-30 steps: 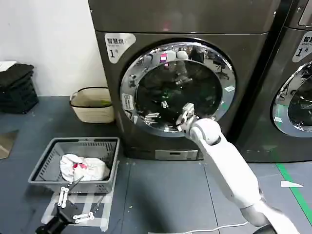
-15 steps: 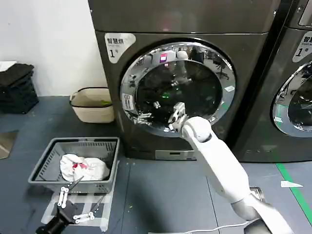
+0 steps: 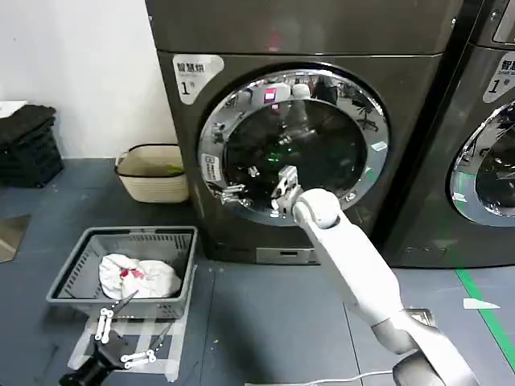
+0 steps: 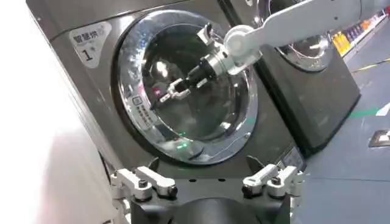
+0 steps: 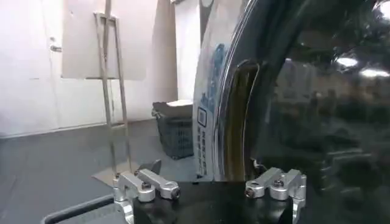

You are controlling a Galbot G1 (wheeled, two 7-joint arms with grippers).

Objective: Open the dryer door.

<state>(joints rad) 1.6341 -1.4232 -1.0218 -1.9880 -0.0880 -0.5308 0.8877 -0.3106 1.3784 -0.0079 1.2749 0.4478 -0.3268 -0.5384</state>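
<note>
Against the door [image 3: 322,137] glass, near its left rim, our right pincer [image 3: 241,191] stands open, gripping nothing; left pincer [image 3: 121,338] idle, open, low.

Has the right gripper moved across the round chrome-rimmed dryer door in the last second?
Yes. The right gripper slid toward the robot's left across the dark glass, nearing the dryer door rim's left side.

head high, wrists low, sharing dryer door [image 3: 294,145]
</note>
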